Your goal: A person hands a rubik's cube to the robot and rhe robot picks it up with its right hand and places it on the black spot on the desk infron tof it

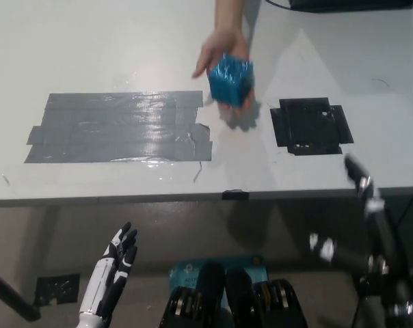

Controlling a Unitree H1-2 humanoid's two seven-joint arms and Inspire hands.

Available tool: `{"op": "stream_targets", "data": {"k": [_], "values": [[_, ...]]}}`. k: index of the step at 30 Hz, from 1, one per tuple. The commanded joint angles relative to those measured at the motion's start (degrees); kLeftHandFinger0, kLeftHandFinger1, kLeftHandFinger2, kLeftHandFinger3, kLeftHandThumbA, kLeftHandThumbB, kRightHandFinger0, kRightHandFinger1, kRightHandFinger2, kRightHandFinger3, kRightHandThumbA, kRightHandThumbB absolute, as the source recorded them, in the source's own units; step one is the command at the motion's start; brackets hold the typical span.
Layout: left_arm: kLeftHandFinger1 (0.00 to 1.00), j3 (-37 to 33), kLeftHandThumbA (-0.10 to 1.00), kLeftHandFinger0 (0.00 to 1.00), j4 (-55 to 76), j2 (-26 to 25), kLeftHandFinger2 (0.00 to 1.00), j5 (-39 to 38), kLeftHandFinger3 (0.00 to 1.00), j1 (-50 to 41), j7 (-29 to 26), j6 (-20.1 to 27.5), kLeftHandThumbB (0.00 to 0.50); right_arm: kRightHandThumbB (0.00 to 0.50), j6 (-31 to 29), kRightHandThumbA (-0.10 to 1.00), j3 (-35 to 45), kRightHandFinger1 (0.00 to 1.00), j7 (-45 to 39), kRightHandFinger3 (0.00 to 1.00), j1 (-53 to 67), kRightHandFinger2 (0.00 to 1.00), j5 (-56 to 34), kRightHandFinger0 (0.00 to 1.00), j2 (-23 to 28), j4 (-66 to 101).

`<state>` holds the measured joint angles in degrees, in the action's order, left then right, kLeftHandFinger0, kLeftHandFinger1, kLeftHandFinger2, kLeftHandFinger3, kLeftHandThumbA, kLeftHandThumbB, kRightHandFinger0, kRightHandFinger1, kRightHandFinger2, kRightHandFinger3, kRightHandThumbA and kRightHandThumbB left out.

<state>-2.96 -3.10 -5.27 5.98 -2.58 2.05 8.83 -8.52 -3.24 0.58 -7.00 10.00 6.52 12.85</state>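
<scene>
While a person's hand (223, 51) holds it, the blue cube (230, 80) blurs.

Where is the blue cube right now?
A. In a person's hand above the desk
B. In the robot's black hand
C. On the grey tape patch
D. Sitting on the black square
A: the blue cube is held in a person's hand above the desk, left of the black square; the robot's black right hand is apart from it.
</scene>
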Motion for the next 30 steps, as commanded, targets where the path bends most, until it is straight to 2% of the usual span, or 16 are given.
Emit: {"op": "stream_targets", "data": {"k": [1,4,9,13,14,16,22,26,30], "values": [[1.00,-0.55,0.90,1.00,1.92,-0.36,1.00,0.53,1.00,0.22,0.34,1.91,0.159,0.309,8.30,1.00,2.30,1.00,-1.32,1.00,-8.91,1.00,-3.11,1.00,0.36,1.03],[1.00,-0.41,0.89,1.00,2.11,-0.36,1.00,0.00,1.00,0.49,0.56,1.36,0.167,0.255,10.46,1.00,3.08,1.00,-2.07,1.00,-15.03,1.00,-4.70,1.00,0.74,-3.24],[1.00,-0.36,0.88,1.00,1.33,-0.55,1.00,0.37,1.00,1.76,0.41,1.95,0.146,0.267,12.23,1.00,2.60,1.00,-3.40,1.00,-25.98,1.00,-3.69,1.00,2.36,-14.20],[1.00,-0.28,0.87,1.00,1.84,-0.33,1.00,-0.12,1.00,0.74,0.43,1.66,0.152,0.308,13.23,1.00,1.13,1.00,-4.88,1.00,-31.06,1.00,-3.49,1.00,2.71,-21.93],[1.00,-0.32,0.87,1.00,2.44,-0.27,1.00,-0.10,1.00,0.56,0.48,1.06,0.153,0.333,13.95,1.00,0.76,1.00,-5.24,1.00,-32.89,1.00,-3.24,1.00,2.79,-24.84],[1.00,-0.37,0.87,1.00,2.81,-0.42,1.00,-0.21,1.00,0.50,0.75,0.54,0.130,0.370,15.18,1.00,1.12,1.00,-6.13,1.00,-35.45,1.00,-5.03,1.00,2.12,-28.93],[1.00,-0.30,0.88,1.00,2.10,-0.67,1.00,0.20,1.00,1.20,0.53,1.21,0.153,0.431,15.03,1.00,2.19,1.00,-9.92,1.00,-41.15,1.00,-9.41,1.00,1.17,-38.13],[1.00,-0.41,0.90,1.00,2.57,-0.88,1.00,0.50,1.00,1.55,0.73,0.16,0.168,0.499,14.62,1.00,3.45,1.00,-11.37,1.00,-43.28,1.00,-11.75,1.00,0.89,-41.56],[1.00,-0.42,0.89,1.00,2.98,-1.05,1.00,-0.30,1.00,1.58,1.26,-0.15,0.168,0.500,15.04,1.00,3.62,1.00,-12.47,1.00,-42.84,1.00,-12.47,1.00,1.30,-41.51]]}}
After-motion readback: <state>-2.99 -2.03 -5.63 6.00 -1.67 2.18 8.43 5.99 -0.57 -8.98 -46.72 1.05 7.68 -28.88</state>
